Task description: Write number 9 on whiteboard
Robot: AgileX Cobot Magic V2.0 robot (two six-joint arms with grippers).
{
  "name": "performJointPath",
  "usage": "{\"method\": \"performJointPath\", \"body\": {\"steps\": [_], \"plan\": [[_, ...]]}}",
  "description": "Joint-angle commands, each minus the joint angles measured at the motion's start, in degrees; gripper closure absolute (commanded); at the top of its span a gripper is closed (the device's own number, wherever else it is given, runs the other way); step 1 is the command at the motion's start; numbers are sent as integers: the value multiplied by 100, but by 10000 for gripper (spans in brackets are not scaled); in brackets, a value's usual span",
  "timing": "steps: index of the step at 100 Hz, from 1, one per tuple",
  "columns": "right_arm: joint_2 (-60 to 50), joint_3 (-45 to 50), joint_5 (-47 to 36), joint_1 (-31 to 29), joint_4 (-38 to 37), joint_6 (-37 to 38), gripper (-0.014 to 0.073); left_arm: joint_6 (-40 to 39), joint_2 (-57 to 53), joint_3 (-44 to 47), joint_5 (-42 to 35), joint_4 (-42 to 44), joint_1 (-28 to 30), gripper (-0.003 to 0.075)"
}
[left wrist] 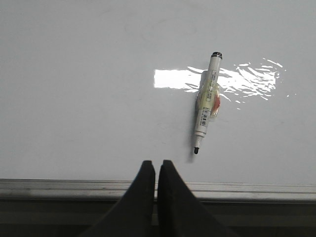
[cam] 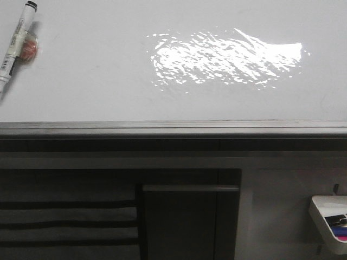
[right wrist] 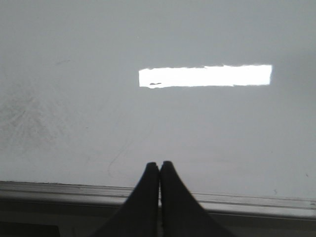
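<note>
A black-capped white marker (cam: 15,43) lies on the whiteboard (cam: 97,81) at its far left, well left of the wavy light glare (cam: 227,57), with a reddish blob (cam: 29,50) touching its barrel. No number 9 shows on the board. The dark edge rail (cam: 173,129) runs below the glare. The left gripper (left wrist: 156,165) and right gripper (right wrist: 159,167) hover over that rail, fingers pressed together, holding nothing. A small white tray (cam: 329,222) sits lower right of the rail.
</note>
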Motion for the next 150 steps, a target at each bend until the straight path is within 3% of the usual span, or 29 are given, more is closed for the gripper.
{"method": "performJointPath", "body": {"steps": [1, 52, 78, 91, 108, 122, 150], "plan": [[-99, 150, -459, -34, -9, 0, 666, 1, -142, 182, -453, -41, 12, 741], [-99, 150, -459, -34, -9, 0, 666, 1, -142, 182, -491, -41, 12, 741], [-99, 150, -745, -34, -9, 0, 666, 1, -142, 171, -1159, -41, 12, 741], [-99, -28, -1171, -34, 593, 69, 666, 1, -142, -95, -1249, -66, 12, 741], [106, -1061, 14, -34, 700, -57, 666, 1, -16, -943, -855, -66, 12, 741], [704, -2037, 960, -34, 304, -114, 666, 1, 496, -1845, -84, -39, 12, 741], [2193, -3349, 1875, -34, 47, -114, 666, 12, 1996, -3241, 1006, 256, 12, 741]]}}
